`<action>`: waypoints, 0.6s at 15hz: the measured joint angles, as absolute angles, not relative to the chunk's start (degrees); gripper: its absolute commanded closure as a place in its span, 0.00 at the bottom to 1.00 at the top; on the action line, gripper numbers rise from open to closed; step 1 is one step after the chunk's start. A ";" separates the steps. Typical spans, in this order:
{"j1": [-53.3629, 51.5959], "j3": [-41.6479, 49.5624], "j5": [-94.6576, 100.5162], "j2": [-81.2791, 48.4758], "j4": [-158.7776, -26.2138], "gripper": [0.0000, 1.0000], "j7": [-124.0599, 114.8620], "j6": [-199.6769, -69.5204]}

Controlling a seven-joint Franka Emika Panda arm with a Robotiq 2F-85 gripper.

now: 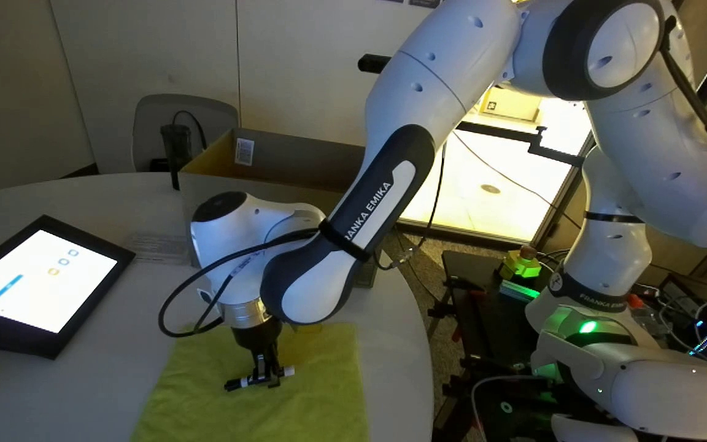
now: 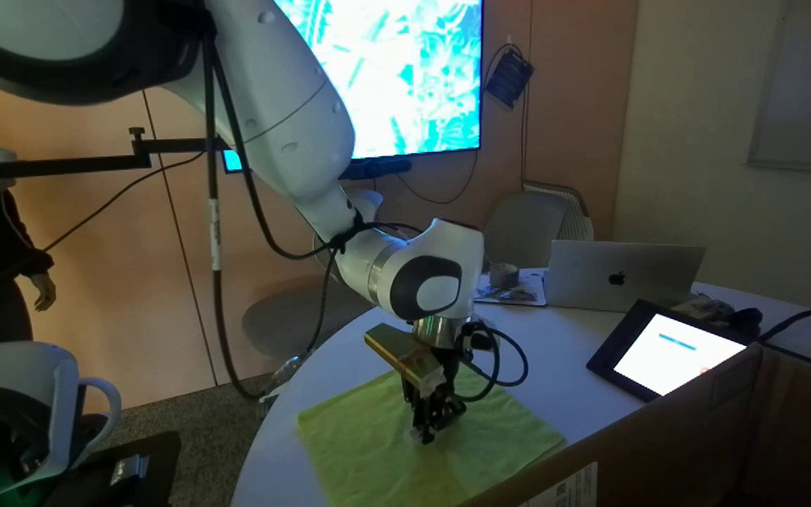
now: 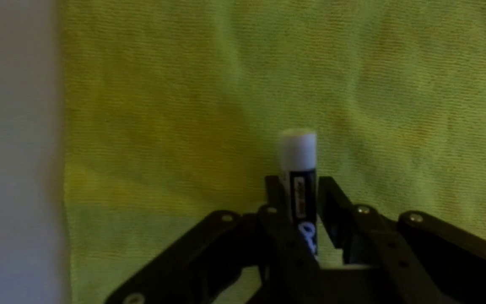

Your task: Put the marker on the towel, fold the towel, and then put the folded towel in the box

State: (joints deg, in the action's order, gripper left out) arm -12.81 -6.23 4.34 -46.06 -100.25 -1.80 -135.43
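Note:
The marker (image 3: 297, 150), black with one white end and a printed label, lies between the two fingers of my gripper (image 3: 297, 183) in the wrist view. A finger stands close along each side of it; whether both press on it is not clear. In an exterior view the marker (image 1: 235, 385) sits crosswise at the fingertips, low over the yellow-green towel (image 1: 310, 408); contact with the cloth cannot be made out. The towel (image 2: 356, 429) is spread flat. Behind my gripper (image 1: 267, 379) stands the open cardboard box (image 1: 310, 162), its white label at the rim, partly covered by the arm.
A tablet with a lit screen (image 1: 77, 276) stands on the white table beside the towel. A laptop (image 2: 624, 278) and a tape roll (image 2: 504, 274) are farther back. The table's rounded edge (image 1: 421, 350) runs close to the towel. Cables loop from my wrist.

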 measured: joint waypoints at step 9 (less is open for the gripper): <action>-12.76 -4.68 4.28 -45.62 -103.38 0.00 -2.80 -138.60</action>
State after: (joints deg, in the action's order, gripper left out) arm -12.76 -4.68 4.28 -45.62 -103.38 -2.80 -138.60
